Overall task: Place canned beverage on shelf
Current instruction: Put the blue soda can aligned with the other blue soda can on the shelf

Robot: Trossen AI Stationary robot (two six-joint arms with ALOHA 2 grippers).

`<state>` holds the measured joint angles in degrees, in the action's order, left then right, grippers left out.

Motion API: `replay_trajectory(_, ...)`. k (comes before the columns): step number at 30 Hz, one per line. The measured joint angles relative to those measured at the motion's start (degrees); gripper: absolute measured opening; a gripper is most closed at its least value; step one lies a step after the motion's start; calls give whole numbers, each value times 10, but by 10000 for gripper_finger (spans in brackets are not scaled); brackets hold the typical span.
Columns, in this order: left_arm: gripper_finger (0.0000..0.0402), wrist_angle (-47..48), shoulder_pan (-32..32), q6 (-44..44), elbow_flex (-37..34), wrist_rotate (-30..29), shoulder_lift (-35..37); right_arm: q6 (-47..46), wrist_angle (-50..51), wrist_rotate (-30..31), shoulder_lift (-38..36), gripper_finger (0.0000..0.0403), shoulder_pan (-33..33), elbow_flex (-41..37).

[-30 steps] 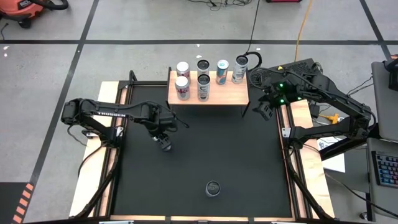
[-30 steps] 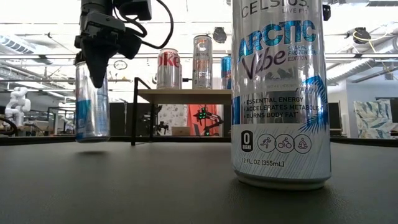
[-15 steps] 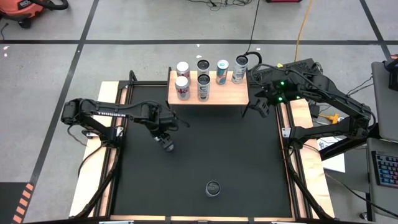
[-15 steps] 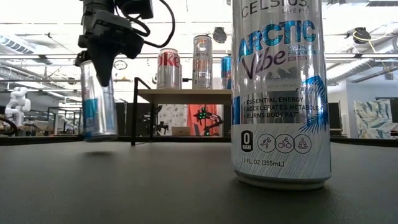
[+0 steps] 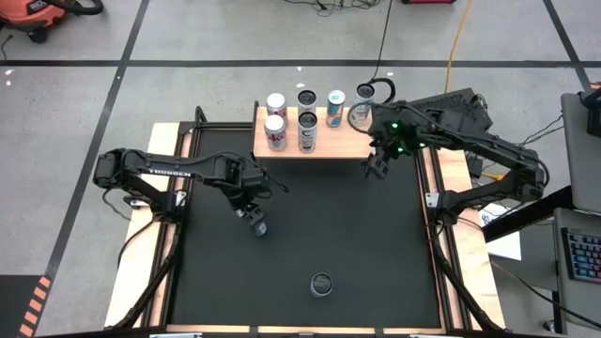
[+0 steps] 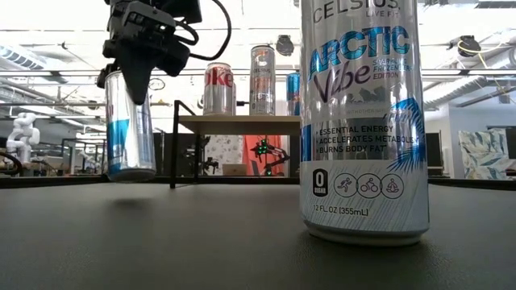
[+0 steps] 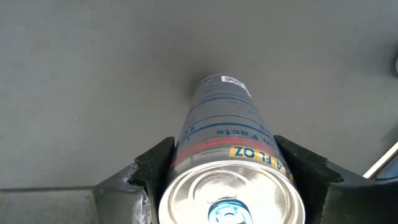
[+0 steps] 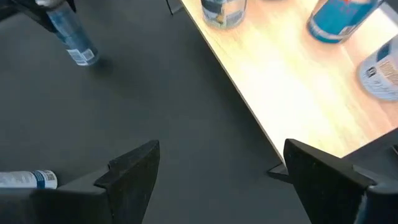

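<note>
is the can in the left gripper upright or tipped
Slightly tipped. In the low view the can hangs off the mat, its base swung to one side of its top, clamped in the left gripper.

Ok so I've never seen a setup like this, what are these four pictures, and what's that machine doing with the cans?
It is a robot with two dark arms at a black table. One camera looks down from above, one sits at tabletop height, and one rides on each wrist. The left gripper is shut on a silver and blue can, which hangs just above the table. The right gripper is open and empty beside the wooden shelf, which carries six cans. A Celsius can stands on the table, close to the low camera.
</note>
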<state>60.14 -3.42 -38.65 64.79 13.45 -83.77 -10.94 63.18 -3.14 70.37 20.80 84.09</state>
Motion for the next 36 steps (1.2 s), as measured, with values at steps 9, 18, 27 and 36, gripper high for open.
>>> replay_trajectory(9, 222, -44, -36, -13, 34, 30, 0, 69, -59, 1, 19, 325, -37, 0)
replay_trajectory(18, 222, -89, -41, -11, 156, 22, 1, 66, -81, 2, 17, 325, -94, 0)
replay_trajectory(27, 222, -123, -33, -12, 215, -6, 1, 21, -116, 1, 42, 325, -104, 0)
replay_trajectory(36, 222, -130, -33, 5, 216, -7, -7, -72, -163, 1, 93, 325, -104, 0)
